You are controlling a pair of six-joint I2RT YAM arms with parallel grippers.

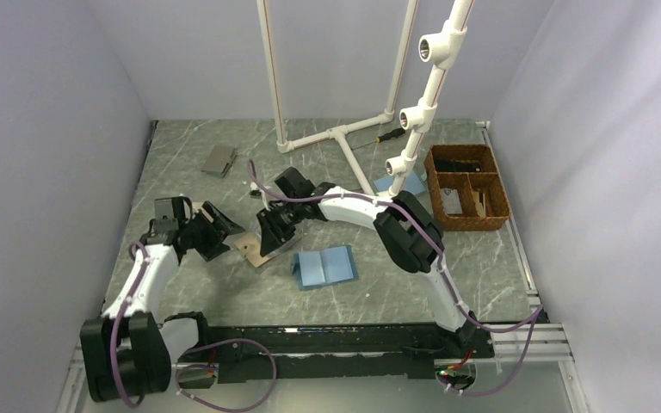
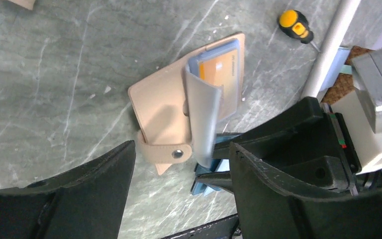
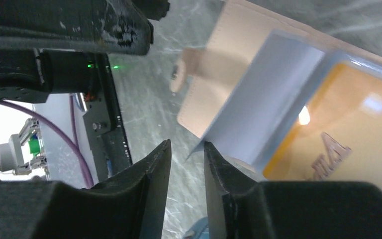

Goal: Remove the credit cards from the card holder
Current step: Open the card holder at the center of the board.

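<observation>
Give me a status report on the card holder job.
Left gripper open, holding nothing. Right gripper slightly open at the card holder's blue-grey flap, lifted upright. Orange card not yet out. Nothing blocking.

Three wallets — card holder (image 2: 159, 107), light-blue bifold (image 1: 324, 267), grey wallet (image 1: 219, 160) — one screwdriver (image 2: 295, 23), one basket (image 1: 473, 223)

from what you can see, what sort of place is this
Probably a robot test booth: plain walls box in a marble-look table, a white pipe frame stands on it, two arms bolted at its near edge.
</observation>
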